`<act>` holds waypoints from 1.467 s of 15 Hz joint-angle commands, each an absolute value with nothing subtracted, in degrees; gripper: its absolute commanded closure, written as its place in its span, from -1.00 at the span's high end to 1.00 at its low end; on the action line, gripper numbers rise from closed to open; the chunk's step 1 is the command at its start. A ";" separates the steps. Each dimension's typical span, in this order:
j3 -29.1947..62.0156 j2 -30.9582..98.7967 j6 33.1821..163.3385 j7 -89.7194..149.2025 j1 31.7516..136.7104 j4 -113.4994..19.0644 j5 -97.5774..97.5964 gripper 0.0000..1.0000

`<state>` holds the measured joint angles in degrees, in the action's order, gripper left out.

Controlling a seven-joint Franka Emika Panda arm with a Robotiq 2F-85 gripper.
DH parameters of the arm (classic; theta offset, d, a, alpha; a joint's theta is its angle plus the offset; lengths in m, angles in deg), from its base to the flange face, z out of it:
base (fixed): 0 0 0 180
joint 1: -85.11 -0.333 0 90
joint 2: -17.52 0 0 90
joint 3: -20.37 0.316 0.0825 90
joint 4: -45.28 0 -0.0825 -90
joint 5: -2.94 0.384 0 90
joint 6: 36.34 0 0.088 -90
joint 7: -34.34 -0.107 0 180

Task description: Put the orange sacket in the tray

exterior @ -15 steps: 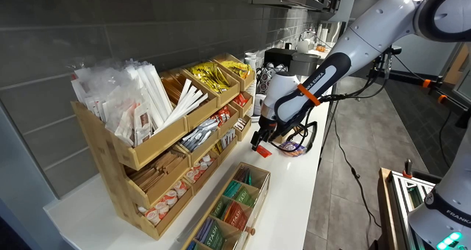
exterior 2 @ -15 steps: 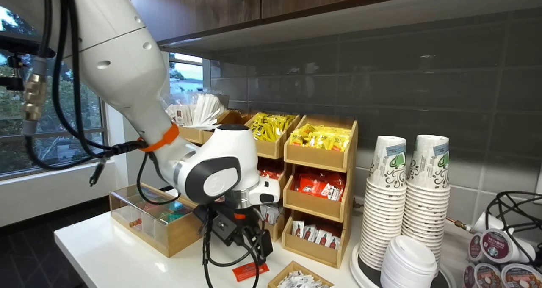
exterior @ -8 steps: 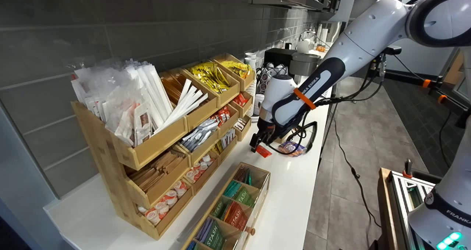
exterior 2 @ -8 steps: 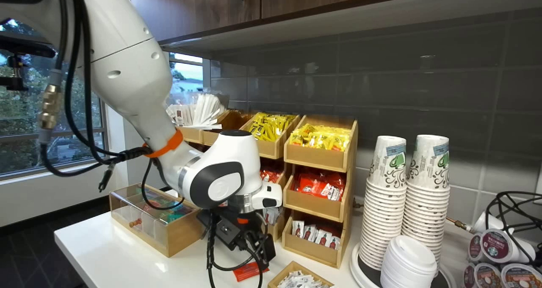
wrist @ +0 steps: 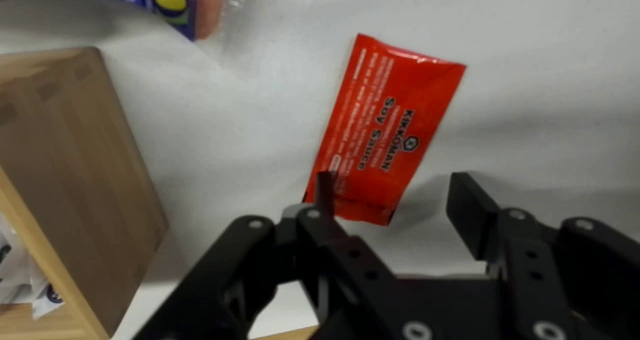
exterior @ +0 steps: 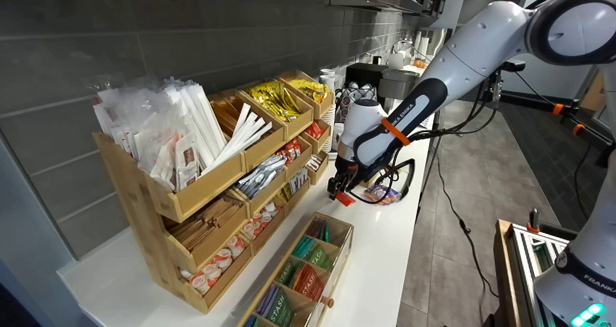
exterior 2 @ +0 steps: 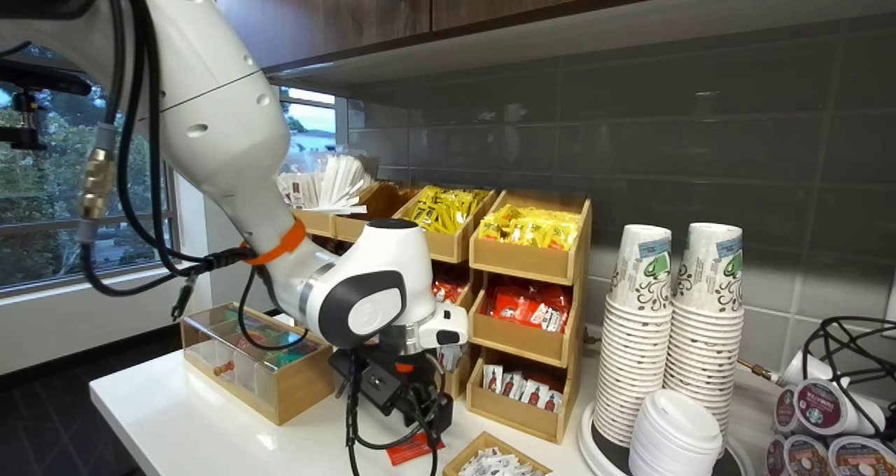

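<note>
Slightly lower than one second ago is the arm (exterior: 414, 110), and with it the pincer (exterior: 337, 191); the red-orange sachet (exterior: 345, 198) has stayed in its place. In an exterior view, this sachet lies on the counter (exterior: 375, 235), just beside the pincer. In an exterior view, a rack tray (exterior 2: 514, 337) with red packets (exterior 2: 521, 306) stands higher than the pincer and apart from it; it may be the goal, but which tray is meant, I cannot tell. In the wrist view, the two fingers (wrist: 470, 215) are parted and grasp nothing. Between them appears a portion of the sachet's near end; one finger covers another portion, and the rest extends beyond the tips. For the task, I judge that the approach is nearly finished and the grasp comes next; if the covering finger presses from above, the sachet could slide away.
</note>
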<state>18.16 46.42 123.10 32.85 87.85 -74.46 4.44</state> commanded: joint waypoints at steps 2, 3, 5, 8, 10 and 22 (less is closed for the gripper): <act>16.94 47.22 121.27 31.50 86.51 -73.14 3.42 -0.54; 16.92 47.23 121.24 31.54 86.48 -73.11 3.43 -0.72; 16.89 47.24 121.18 31.60 86.43 -73.06 3.42 -0.98; 16.86 47.14 121.29 31.59 86.41 -73.11 3.41 -1.00; 16.83 46.74 121.52 31.58 86.41 -73.43 3.42 -1.00; 15.63 43.69 122.24 30.95 84.85 -75.28 1.70 -0.33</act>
